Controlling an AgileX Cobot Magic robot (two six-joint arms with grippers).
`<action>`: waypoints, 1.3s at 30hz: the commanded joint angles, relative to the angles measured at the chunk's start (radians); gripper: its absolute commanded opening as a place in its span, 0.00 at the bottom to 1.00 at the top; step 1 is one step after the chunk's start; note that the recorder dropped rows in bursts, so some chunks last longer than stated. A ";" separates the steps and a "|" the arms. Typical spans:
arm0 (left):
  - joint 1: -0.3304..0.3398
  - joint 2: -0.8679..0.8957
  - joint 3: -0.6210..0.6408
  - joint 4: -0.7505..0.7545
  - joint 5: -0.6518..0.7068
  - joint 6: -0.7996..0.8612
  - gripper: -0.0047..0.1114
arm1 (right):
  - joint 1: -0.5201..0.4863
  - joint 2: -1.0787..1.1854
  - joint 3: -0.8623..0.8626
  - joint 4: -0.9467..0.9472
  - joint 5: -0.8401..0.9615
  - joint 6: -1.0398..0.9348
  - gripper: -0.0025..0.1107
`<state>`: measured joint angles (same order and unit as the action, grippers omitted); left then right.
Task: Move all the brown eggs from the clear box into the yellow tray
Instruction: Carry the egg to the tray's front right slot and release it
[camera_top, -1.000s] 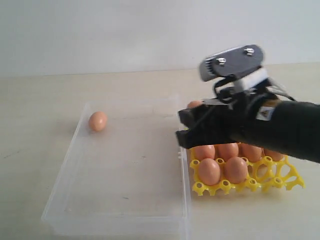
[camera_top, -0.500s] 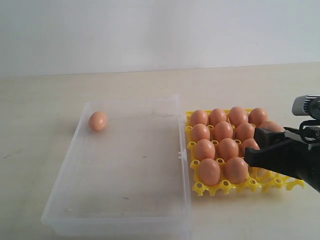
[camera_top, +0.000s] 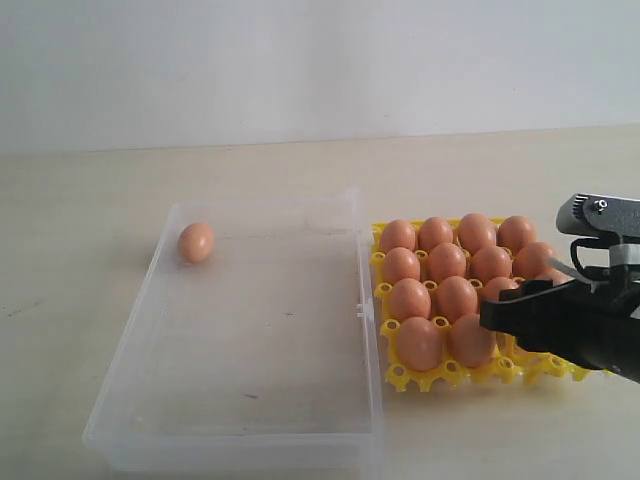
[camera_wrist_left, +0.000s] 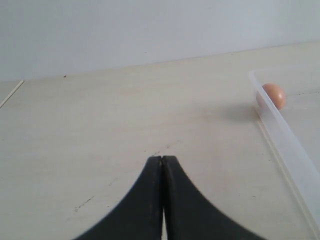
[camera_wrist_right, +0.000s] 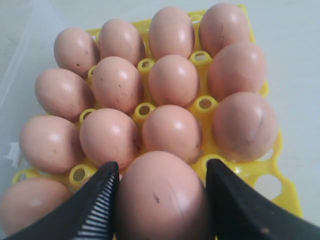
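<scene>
I see clear box (camera_top: 240, 425) left-centre in ext view, w/ one brown egg (camera_top: 196, 242) in its upper-left corner. Yellow tray (camera_top: 592, 366) just right of it, nearly full. My R gripper (camera_wrist_right: 161, 167), lower right, is pinching an egg (camera_wrist_right: 160, 210) at the tray. L gripper (camera_wrist_left: 162, 162) is pressed together.

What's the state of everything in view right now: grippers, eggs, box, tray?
left gripper: shut, empty, over the bare table.
right gripper: shut on the held egg, over the yellow tray.
clear box: open, no lid, nearly emptied.
last egg: lying loose in a corner of the clear box.
yellow tray: almost full; one empty cup shows beside the right gripper.
tray eggs: seated in cups.
</scene>
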<state>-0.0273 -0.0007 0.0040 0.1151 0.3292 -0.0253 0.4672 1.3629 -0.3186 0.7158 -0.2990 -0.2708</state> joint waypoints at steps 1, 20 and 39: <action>-0.001 0.001 -0.004 0.001 -0.013 -0.004 0.04 | -0.017 0.041 -0.009 -0.046 -0.006 0.037 0.02; -0.001 0.001 -0.004 0.001 -0.013 -0.004 0.04 | -0.017 0.160 -0.059 -0.119 -0.053 0.054 0.02; -0.001 0.001 -0.004 0.001 -0.013 -0.004 0.04 | -0.017 0.172 -0.059 -0.132 -0.039 0.052 0.39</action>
<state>-0.0273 -0.0007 0.0040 0.1151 0.3292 -0.0253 0.4555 1.5407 -0.3740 0.5956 -0.3403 -0.2180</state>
